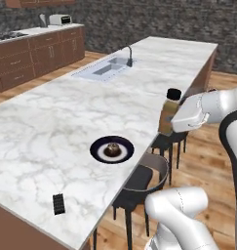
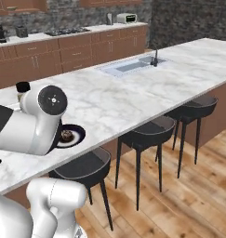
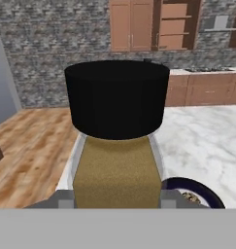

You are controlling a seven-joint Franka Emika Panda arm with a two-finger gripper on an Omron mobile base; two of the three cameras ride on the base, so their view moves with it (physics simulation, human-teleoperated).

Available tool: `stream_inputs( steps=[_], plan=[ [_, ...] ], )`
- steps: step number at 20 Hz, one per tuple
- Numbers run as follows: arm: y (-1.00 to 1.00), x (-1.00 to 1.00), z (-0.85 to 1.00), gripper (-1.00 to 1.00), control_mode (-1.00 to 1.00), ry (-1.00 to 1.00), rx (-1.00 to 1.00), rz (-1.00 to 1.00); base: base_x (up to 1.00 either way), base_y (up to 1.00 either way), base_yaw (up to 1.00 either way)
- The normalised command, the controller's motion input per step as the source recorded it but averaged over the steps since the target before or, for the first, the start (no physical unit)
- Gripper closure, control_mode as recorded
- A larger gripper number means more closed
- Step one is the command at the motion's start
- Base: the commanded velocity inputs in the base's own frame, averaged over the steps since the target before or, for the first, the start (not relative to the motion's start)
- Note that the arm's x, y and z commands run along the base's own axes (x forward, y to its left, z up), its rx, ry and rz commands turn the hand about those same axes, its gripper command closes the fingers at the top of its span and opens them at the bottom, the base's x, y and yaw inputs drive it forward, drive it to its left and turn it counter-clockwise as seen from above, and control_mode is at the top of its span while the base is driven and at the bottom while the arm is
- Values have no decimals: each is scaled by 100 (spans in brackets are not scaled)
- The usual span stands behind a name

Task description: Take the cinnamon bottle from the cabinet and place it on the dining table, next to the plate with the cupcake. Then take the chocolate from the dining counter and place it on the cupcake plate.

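Observation:
My gripper [image 1: 169,123] is shut on the cinnamon bottle [image 1: 169,110], a tan bottle with a round black cap held upright. It hangs just past the right edge of the dining table [image 1: 66,112], above a stool. In the hand view the bottle [image 3: 116,165] stands between the fingers, close to the camera. The navy plate [image 1: 111,149] with the cupcake [image 1: 111,150] lies on the marble to the lower left of the bottle. The chocolate [image 1: 58,203] lies flat near the table's front corner. Far behind, the cabinet [image 3: 174,24] stands open. My arm covers part of the plate [image 2: 73,135].
A sink [image 1: 103,68] with a faucet [image 1: 129,54] is set in the far part of the slab. Black stools [image 1: 144,178] line its right side over wood floor. Brown drawer units [image 1: 27,56] with a toaster [image 1: 60,19] run along the back wall.

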Motion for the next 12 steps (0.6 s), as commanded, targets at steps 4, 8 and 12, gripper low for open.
stream_inputs(
  steps=[4,8,12],
  plan=[
    [0,0,0,100,100,0,0,0,34,-33,26],
    [0,0,0,100,100,0,0,0,37,-29,31],
    [0,0,0,100,100,0,0,0,40,-26,33]
  ],
)
